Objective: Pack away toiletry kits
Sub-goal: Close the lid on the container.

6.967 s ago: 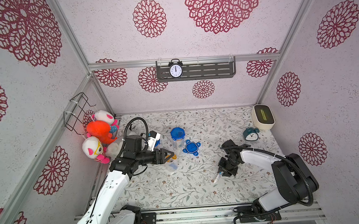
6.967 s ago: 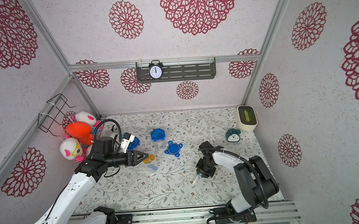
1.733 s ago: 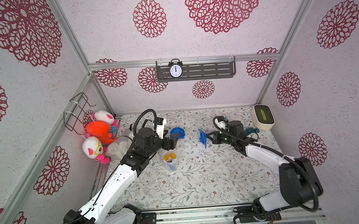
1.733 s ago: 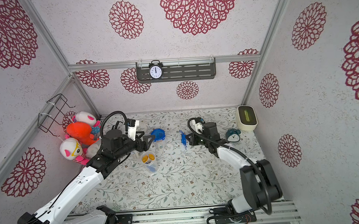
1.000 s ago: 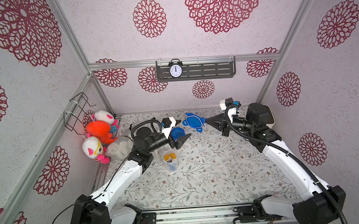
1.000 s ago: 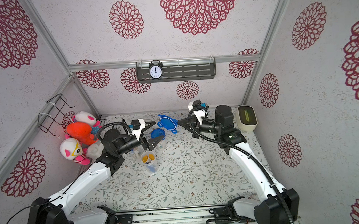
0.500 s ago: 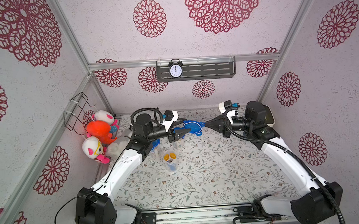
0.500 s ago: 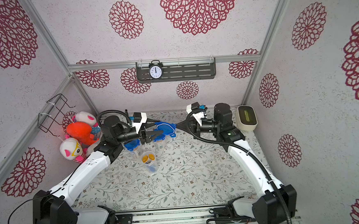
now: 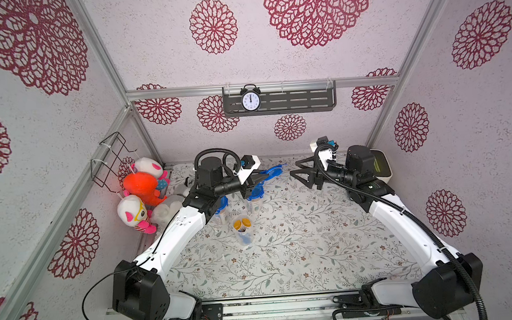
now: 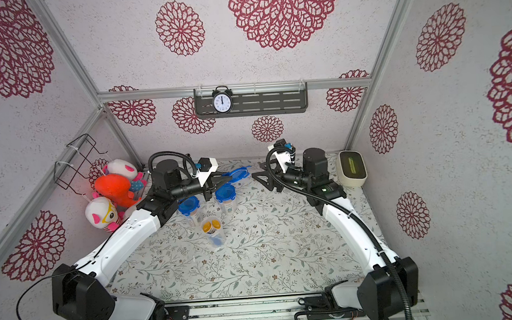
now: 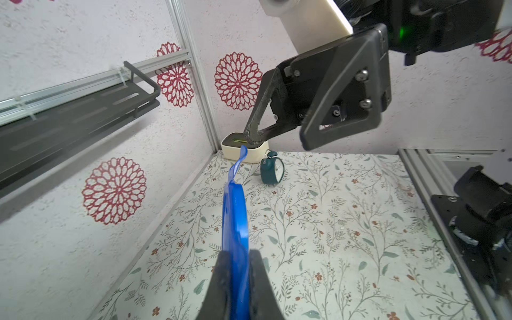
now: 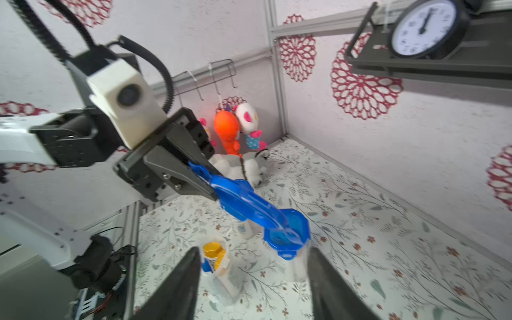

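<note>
Handed over since half a second ago: blue four-tab plastic lid (image 9: pixel 272 171), now out of the right gripper (image 9: pixel 294 168) and carried by the left gripper (image 9: pixel 260 177) alone.

- Left gripper (image 11: pixel 235 266): clenched on one edge of the lid (image 11: pixel 234 221), which shows edge-on in the left wrist view. The lid hangs in the air over the far middle of the floral-patterned table (image 9: pixel 299 240).
- Right gripper (image 10: pixel 256 170): released, jaws spread wide, close to the right of the lid's free tab.
- Clear plastic cups, three, left of centre. A lidded cup (image 10: pixel 226 196) and a second lidded cup (image 10: pixel 189 206) stand side by side, just nearer than the held lid. An uncapped cup (image 10: pixel 213 230) stands nearer still and holds two white bottles with orange caps (image 10: pixel 210 226).
- Small teal alarm clock (image 11: pixel 272 171): far right corner, beside a cream box (image 11: pixel 257 155).
- Plush toys (image 9: pixel 140 186): far left corner.
</note>
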